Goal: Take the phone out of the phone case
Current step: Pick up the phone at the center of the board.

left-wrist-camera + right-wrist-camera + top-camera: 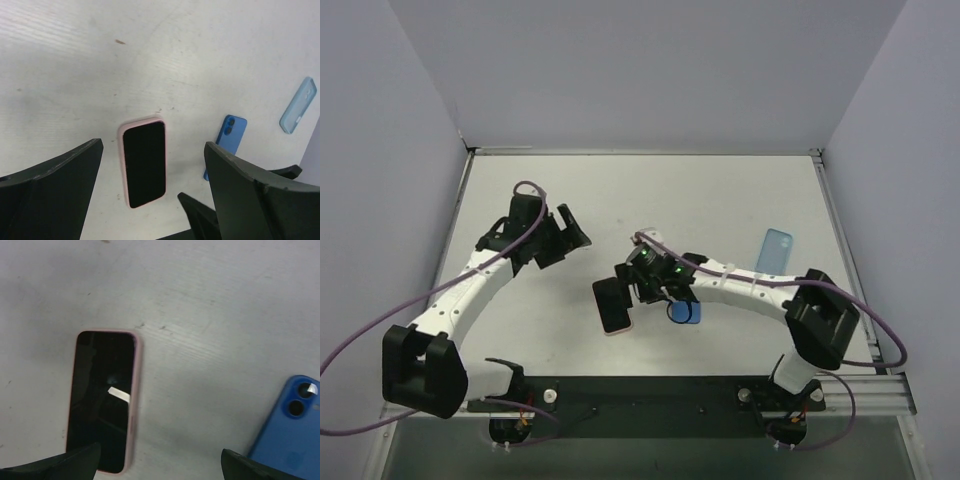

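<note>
Top external view first: biggest thing is the white table (720,200), which up close has a faint grain and a few dark specks.

Only one container clearly has something in it. The pink case (134,390) is wrapped around a phone (100,405), so that one's not out yet. It lies flat, screen up. The case is a thin, soft-looking pink rim with rounded corners, and the screen is glossy black with a small white glint on it.

Just to the right of the pink case is a blue phone (285,435), bare, lying back up, shiny, with two round lenses stacked in its corner. Further right and toward the far edge of the table is a pale blue case (298,105), a slim rounded rectangle. There's nothing inside it.

Jaws: the left gripper (563,235) is spread wide with nothing in it and sits a short way to the left of the pink case. From its own camera the pink case shows in the gap between its fingers (250,190), down on the table, untouched. The right gripper (160,452) is also spread wide and holding nothing, hovering just right of the pink case. In its camera the case's near end slips under one finger while the blue phone is beside the other.
</note>
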